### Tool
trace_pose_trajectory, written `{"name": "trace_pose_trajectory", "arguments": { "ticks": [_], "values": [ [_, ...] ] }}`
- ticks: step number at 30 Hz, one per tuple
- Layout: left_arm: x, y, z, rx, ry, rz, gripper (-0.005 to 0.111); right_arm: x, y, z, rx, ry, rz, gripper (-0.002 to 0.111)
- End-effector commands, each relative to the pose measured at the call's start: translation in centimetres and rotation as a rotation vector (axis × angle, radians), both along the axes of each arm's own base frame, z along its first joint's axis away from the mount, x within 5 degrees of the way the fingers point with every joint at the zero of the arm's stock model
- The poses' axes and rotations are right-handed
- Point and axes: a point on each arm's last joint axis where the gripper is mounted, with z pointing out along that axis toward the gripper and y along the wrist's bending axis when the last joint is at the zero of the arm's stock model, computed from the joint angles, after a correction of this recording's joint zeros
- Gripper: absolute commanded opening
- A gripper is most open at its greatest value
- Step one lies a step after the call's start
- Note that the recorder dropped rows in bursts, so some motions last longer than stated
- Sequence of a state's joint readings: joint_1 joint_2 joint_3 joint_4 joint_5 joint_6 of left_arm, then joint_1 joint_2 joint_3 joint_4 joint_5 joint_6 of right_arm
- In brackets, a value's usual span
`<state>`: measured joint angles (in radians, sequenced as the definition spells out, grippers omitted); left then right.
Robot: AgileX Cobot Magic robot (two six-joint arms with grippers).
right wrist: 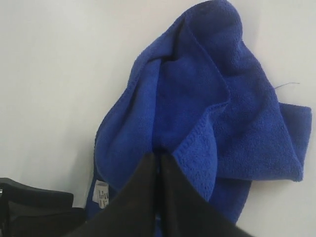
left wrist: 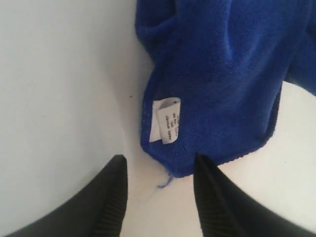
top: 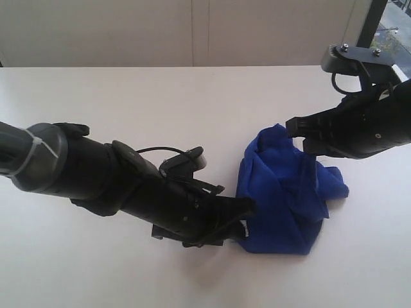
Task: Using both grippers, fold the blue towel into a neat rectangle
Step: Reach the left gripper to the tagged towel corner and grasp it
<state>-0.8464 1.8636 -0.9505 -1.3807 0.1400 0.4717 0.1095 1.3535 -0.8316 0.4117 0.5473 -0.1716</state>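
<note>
The blue towel (top: 282, 192) lies bunched on the white table (top: 160, 102), right of centre, with one part drawn up into a peak. My right gripper (top: 297, 131) is at that peak; in the right wrist view its jaws (right wrist: 160, 157) are pressed together on a raised fold of the towel (right wrist: 197, 98). My left gripper (top: 247, 221) is at the towel's near left corner. In the left wrist view it stands open (left wrist: 160, 160), and the corner of the towel (left wrist: 222, 74) with the white tag (left wrist: 168, 121) lies flat just ahead of its fingertips (left wrist: 118, 170), free of them.
The left arm (top: 96, 173) stretches low across the table from the left edge. A pale wall (top: 192, 32) runs behind the table's far edge. A metal mount (top: 353, 54) stands at the back right.
</note>
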Motion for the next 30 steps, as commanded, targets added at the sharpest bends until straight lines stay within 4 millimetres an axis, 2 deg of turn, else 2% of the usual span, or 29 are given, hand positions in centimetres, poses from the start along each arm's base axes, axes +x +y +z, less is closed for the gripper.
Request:
{"name": "trace_pose_trajectory", "arguments": {
  "ticks": [1,12,22,24,30],
  "values": [
    [0.0,-0.3,-0.3,-0.013,0.03,0.022,0.048,-0.1,0.0,-0.1,0.001,-0.003,0.002,0.0],
    [0.3,-0.7,-0.2,-0.036,0.047,0.048,0.048,-0.1,0.1,0.0,0.021,-0.001,-0.008,0.0],
    [0.3,-1.2,-1.6,-0.03,0.096,0.027,0.048,-0.1,0.1,0.0,0.02,-0.002,-0.006,0.0],
    [0.3,-1.2,-1.7,-0.027,0.099,0.027,0.043,-0.1,0.1,0.0,0.02,-0.002,-0.006,0.0],
    [0.3,-1.2,-1.7,-0.017,0.066,-0.005,0.012,-0.1,0.1,0.0,0.019,-0.002,-0.005,0.0]
  ]
}}
